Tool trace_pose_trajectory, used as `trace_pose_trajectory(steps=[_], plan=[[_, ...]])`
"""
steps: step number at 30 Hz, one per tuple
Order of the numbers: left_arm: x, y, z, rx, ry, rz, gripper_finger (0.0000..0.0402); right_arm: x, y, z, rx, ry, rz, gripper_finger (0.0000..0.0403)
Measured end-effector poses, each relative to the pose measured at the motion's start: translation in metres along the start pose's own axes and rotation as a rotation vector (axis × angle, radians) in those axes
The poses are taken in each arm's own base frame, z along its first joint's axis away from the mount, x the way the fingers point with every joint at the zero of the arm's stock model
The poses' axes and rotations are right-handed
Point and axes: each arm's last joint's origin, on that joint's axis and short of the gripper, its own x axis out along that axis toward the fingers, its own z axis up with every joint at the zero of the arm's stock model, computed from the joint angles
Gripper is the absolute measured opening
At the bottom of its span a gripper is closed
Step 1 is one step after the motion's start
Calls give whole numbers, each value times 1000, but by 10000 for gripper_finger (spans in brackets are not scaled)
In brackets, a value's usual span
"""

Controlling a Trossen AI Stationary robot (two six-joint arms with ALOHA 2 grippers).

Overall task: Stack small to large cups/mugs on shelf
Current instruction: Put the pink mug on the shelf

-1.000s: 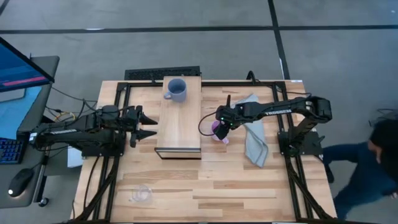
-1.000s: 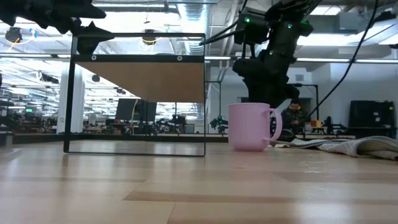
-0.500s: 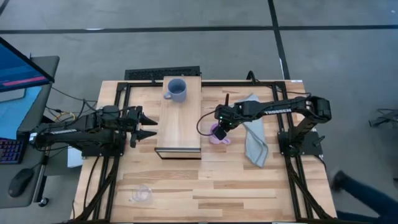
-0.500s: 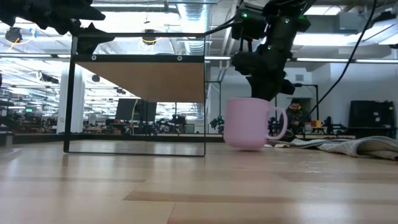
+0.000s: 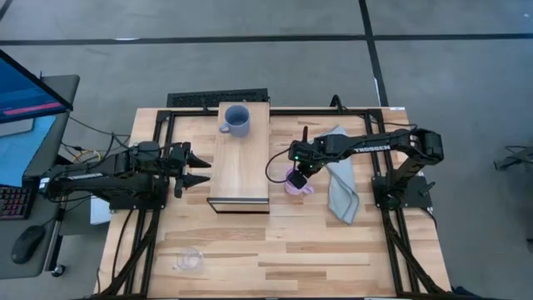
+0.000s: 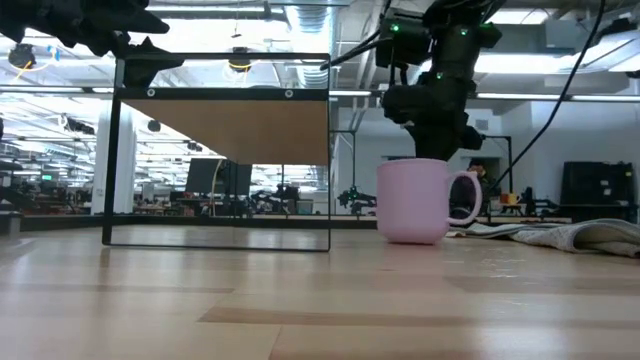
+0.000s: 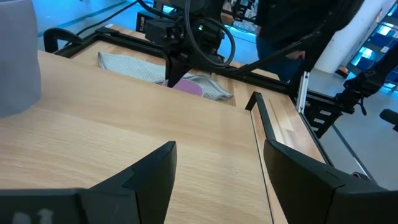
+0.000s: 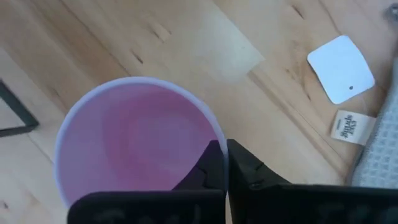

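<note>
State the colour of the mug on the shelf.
Grey-blue mug, clearest in the high view.

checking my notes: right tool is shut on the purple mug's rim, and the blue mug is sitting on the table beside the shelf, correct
Partly. The right tool is shut on the purple mug at its rim, but the blue mug stands on the shelf, not on the table beside it. The high view shows this.

I see the shelf (image 5: 240,158) at the table's (image 5: 333,258) middle, one mug (image 5: 236,121) at its far end. A second mug (image 5: 296,184) sits right of the shelf, cloth (image 5: 341,187) beyond it. The cup (image 5: 190,262) stands near the front-left corner.
</note>
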Motion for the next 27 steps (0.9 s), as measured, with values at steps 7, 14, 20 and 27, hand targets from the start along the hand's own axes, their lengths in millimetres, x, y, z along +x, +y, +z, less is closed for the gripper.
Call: trace_pose_trajectory(steps=[7, 14, 20, 27], plan=[[0, 0, 0, 0, 0, 0, 234, -32, 7, 15, -60, 3, -7, 9], [0, 0, 0, 0, 0, 0, 234, -73, 8, 33, -88, -31, -27, 9], [0, 0, 0, 0, 0, 0, 234, -103, 4, 39, -94, -7, -45, 9], [0, 0, 0, 0, 0, -1, 234, -126, 6, 46, -91, -67, -17, 9]])
